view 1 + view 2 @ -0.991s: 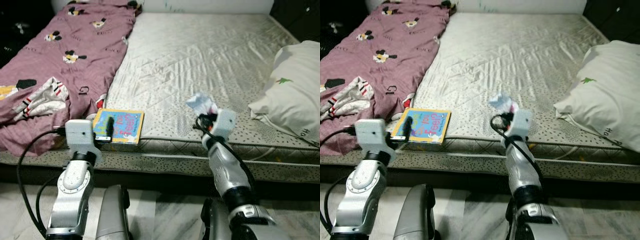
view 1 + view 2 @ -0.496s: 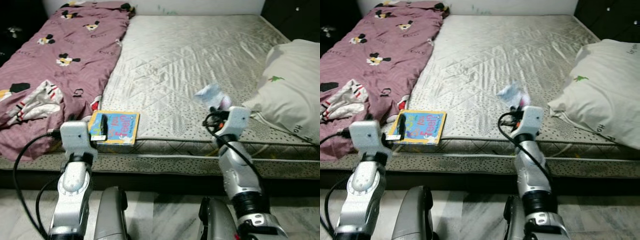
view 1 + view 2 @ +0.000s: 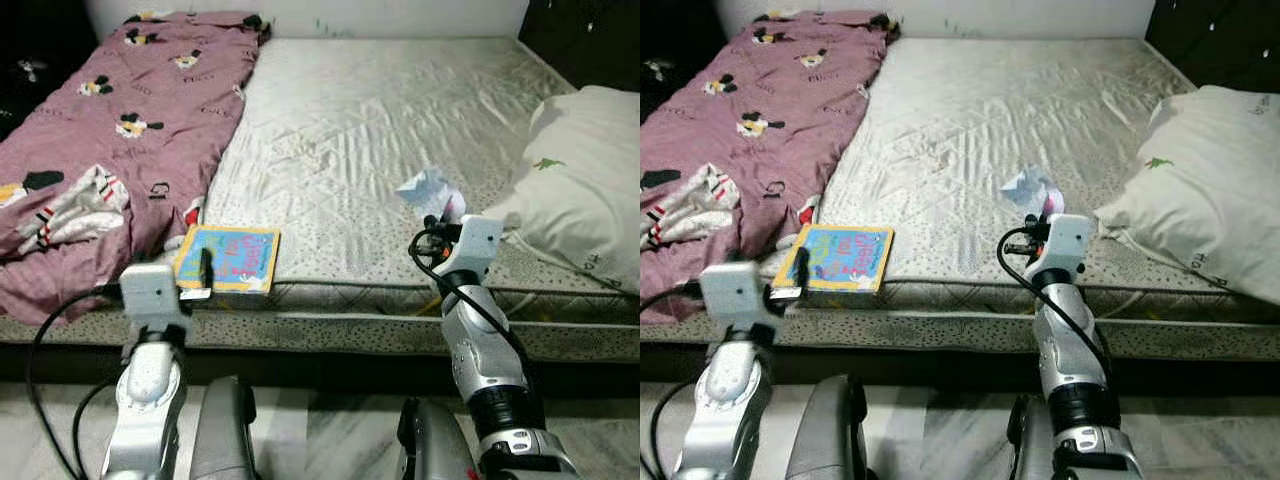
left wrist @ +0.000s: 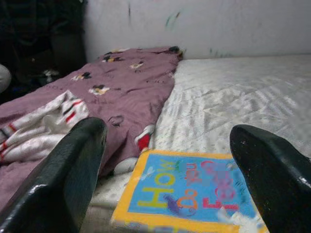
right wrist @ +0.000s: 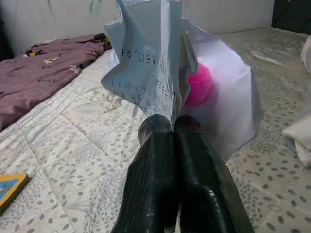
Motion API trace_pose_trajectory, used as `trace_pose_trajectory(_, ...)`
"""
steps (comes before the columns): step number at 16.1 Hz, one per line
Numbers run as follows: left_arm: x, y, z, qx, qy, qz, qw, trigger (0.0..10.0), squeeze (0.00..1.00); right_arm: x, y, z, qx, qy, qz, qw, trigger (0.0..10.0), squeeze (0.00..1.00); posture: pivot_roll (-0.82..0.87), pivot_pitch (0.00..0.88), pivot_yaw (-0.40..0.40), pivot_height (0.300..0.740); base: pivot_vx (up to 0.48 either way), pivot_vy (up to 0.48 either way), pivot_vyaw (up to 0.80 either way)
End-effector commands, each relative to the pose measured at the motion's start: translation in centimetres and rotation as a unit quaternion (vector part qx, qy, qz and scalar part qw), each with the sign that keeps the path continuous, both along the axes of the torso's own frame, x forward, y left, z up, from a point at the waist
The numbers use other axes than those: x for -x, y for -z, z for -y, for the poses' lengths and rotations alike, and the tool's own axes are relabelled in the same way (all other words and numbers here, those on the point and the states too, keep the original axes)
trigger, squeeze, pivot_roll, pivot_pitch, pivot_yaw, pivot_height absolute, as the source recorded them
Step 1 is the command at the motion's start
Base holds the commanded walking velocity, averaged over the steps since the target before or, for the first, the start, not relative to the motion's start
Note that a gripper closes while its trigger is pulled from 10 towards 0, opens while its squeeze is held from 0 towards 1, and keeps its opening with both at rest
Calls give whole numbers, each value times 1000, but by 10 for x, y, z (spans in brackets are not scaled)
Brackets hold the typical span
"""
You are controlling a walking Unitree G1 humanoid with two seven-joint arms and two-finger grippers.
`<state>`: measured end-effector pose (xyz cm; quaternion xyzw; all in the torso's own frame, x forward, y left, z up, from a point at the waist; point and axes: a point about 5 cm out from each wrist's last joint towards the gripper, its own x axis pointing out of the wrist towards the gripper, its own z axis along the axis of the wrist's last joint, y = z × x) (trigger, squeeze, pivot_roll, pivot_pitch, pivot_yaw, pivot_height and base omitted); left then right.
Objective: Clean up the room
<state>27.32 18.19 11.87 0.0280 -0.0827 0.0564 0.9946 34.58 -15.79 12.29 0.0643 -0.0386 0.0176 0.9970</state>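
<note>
My right gripper [image 5: 167, 127] is shut on a crumpled sheet of white paper [image 5: 146, 58] with writing and a pink blotch. It holds the paper [image 3: 428, 190] just above the mattress [image 3: 380, 110] near its front edge. A colourful picture book [image 3: 229, 258] lies flat at the mattress's front edge. My left gripper [image 4: 165, 194] is open, its fingers [image 4: 63, 179] spread either side of the book [image 4: 187, 191], just short of it. A pink cartoon-print blanket [image 3: 110, 140] covers the bed's left side.
A white pillow [image 3: 585, 190] lies at the bed's right edge, close to the paper. A bundle of white striped cloth [image 3: 75, 200] rests on the blanket. Below the bed is a pale marble floor [image 3: 330, 440].
The camera has shifted and the bed sits a little farther off. My right gripper still holds the paper, now lifted slightly toward the pillow. The left gripper stays before the book.
</note>
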Motion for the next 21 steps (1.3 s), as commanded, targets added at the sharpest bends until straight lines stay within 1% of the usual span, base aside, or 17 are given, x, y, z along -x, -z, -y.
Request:
trace_pose_trajectory(1, -4, -4, 0, -7, 6, 6, 1000, 10000, 0, -5, -13, 1, 2, 1, 22, 1000, 10000, 0, 29, 0, 24, 596, 0, 0, 0)
trace_pose_trajectory(2, -7, -6, -5, -10, -1, 9, 1000, 10000, 0, -7, -19, -2, 7, -2, 31, 999, 10000, 0, 21, 0, 29, 616, 0, 0, 0)
trace_pose_trajectory(4, -7, -11, -7, -10, -5, 16, 1000, 10000, 0, -6, -21, -6, 9, -8, 36, 999, 10000, 0, 26, 0, 19, 641, 0, 0, 0)
trace_pose_trajectory(7, -6, -12, -8, -11, -9, 20, 1000, 10000, 0, -4, -17, -12, 10, -14, 30, 999, 10000, 0, 29, 0, 10, 676, 0, 0, 0)
trace_pose_trajectory(10, -4, -9, -5, -9, -6, 14, 1000, 10000, 0, -1, -15, -10, 14, -9, 24, 1000, 10000, 0, 29, 0, 7, 716, 0, 0, 0)
trace_pose_trajectory(12, -3, -8, -2, -6, -3, 12, 1000, 10000, 0, 3, -9, -8, 9, -12, 14, 1000, 10000, 0, 25, 0, 8, 740, 0, 0, 0)
trace_pose_trajectory(14, -4, -6, 3, -5, 6, 8, 1000, 10000, 0, 5, -8, -9, 10, -11, 12, 1000, 10000, 0, 22, 0, 9, 740, 0, 0, 0)
trace_pose_trajectory(19, -5, -6, 8, -3, 12, 6, 1000, 10000, 0, 8, -4, -9, 13, -10, 4, 1000, 10000, 0, 21, 0, 11, 740, 0, 0, 0)
trace_pose_trajectory(21, -6, -4, 9, -2, 10, -2, 1000, 10000, 0, 7, -1, -8, 18, 0, -10, 1000, 10000, 0, 19, 0, 15, 740, 0, 0, 0)
